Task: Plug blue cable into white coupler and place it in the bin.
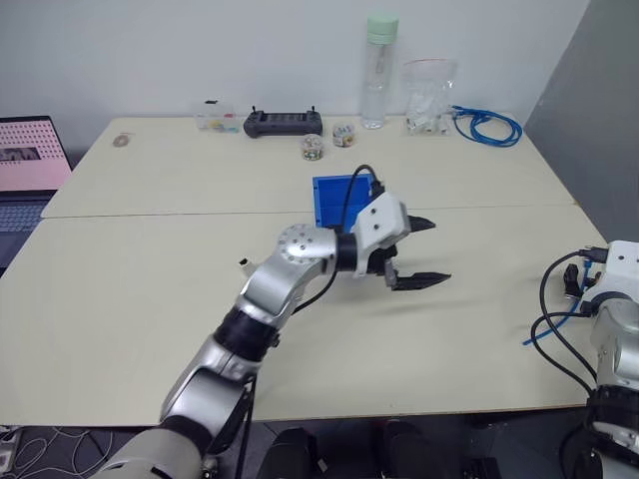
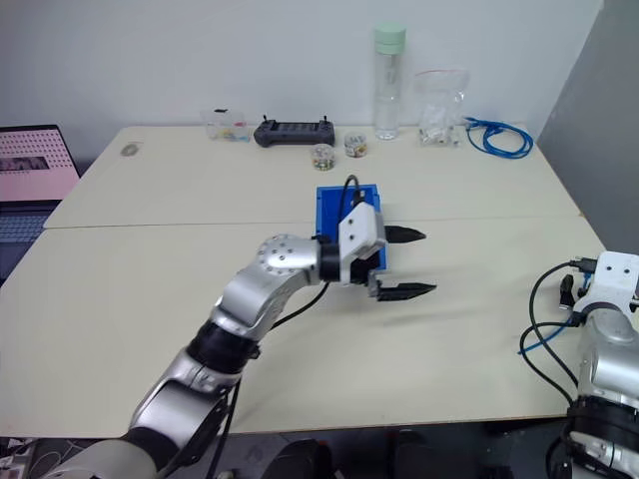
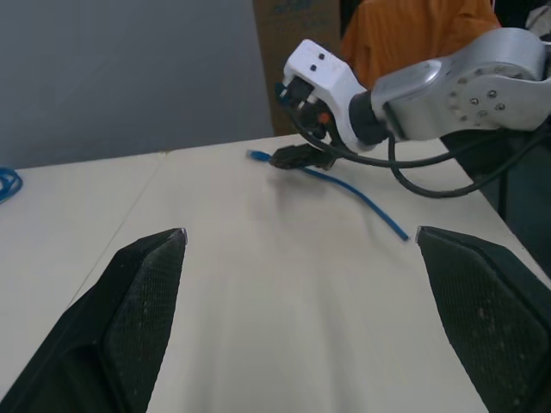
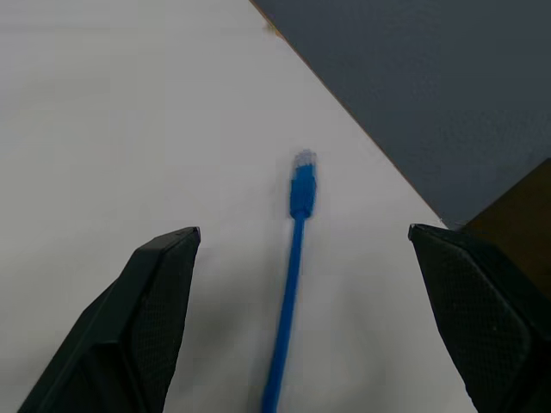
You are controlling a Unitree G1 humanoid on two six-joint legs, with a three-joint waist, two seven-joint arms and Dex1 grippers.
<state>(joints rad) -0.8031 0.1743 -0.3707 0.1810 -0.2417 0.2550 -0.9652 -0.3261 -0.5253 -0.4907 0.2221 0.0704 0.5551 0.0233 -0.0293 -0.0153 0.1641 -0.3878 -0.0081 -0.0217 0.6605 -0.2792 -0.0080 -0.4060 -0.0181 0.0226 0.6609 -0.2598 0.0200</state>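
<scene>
None of the task's 3 steps looks done yet, as far as we can judge: nothing is plugged together and nothing of the job lies in the bin (image 1: 329, 198).

Our left gripper (image 1: 420, 252) hangs over the middle of the table (image 1: 150, 269), pointing toward its right edge, jaws spread wide and empty. Our right gripper (image 4: 301, 249) is also spread wide and empty, held low over the table's right edge with the blue cable (image 4: 295, 249) lying straight between its fingers but not touching them. The cable rests flat on the table beside that right edge, its clear plug tip (image 4: 304, 160) pointing away from the gripper. The bin stands near the table's centre, just behind the left gripper.

A tiny pale speck (image 1: 243, 263) lies on the table left of the left arm; we cannot tell whether it is the white coupler.

Still ahead: 1 grasp of the cable, 1 of the coupler, then mating and dropping them in.
</scene>
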